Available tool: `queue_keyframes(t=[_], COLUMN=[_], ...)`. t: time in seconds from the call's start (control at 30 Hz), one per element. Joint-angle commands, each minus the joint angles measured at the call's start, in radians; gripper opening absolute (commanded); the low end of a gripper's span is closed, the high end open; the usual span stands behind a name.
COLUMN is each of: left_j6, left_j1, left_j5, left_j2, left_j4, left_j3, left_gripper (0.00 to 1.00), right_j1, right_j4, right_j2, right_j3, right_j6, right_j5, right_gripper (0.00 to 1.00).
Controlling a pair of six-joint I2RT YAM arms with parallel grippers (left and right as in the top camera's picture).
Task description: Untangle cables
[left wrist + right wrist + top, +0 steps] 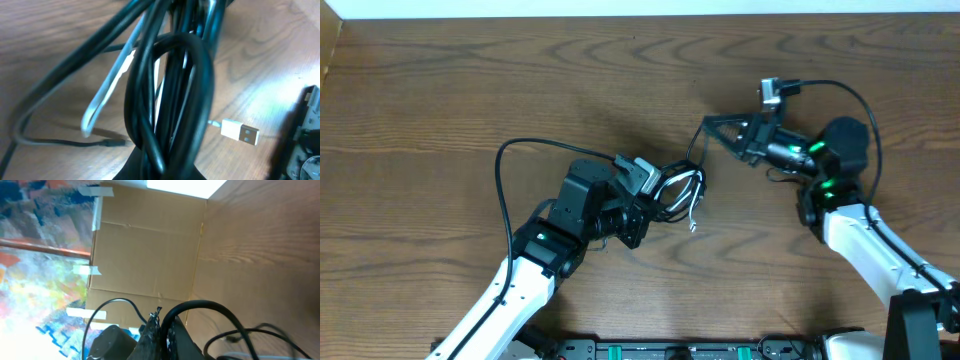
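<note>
Overhead view, entry: cable bundle, black loops with a white cord threaded through, clamped in the left claw and massed just ahead of its tips. Right claw: closed together, apparently nipped on one black strand running out of the bundle, between the two claws. White plug: hanging from the bundle, beside the left claw's hold. Risks noted: knot may be tightened if the strand is drawn while crossed loops are pinned; thin strand may be lost from the right claw; plug may be snagged.
</note>
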Motion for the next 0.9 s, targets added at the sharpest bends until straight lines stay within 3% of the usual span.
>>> queue_keyframes(t=[0.0, 0.17, 0.37, 0.47, 0.57, 0.7, 0.87], left_j6=[0.018, 0.018, 0.018, 0.018, 0.010, 0.009, -0.013], left_j1=[-0.002, -0.001, 0.000, 0.000, 0.000, 0.000, 0.000], left_j5=[-0.146, -0.419, -0.983, -1.099, -1.023, -0.752, -0.472], left_j2=[-0.008, -0.008, -0.008, -0.008, -0.008, -0.008, -0.008], left_j4=[-0.027, -0.012, 0.118, 0.220, 0.290, 0.292, 0.239], left_j3=[0.016, 0.015, 0.015, 0.016, 0.016, 0.016, 0.016], left_gripper=[0.08, 0.08, 0.08, 0.08, 0.08, 0.08, 0.08], right_j1=[-0.082, -0.142, -0.187, -0.195, -0.190, -0.164, -0.087], right_j4=[0.050, 0.051, -0.035, -0.094, -0.167, -0.287, -0.422], right_j2=[-0.005, -0.005, -0.005, -0.005, -0.005, -0.005, -0.005], right_j3=[0.010, 0.010, 0.010, 0.010, 0.010, 0.010, 0.010], right_j6=[0.076, 0.120, -0.142, -0.260, -0.376, -0.565, -0.801], right_j5=[-0.015, -0.133, -0.360, -0.428, -0.439, -0.386, -0.278], right_gripper=[0.01, 0.01, 0.02, 0.02, 0.01, 0.02, 0.19])
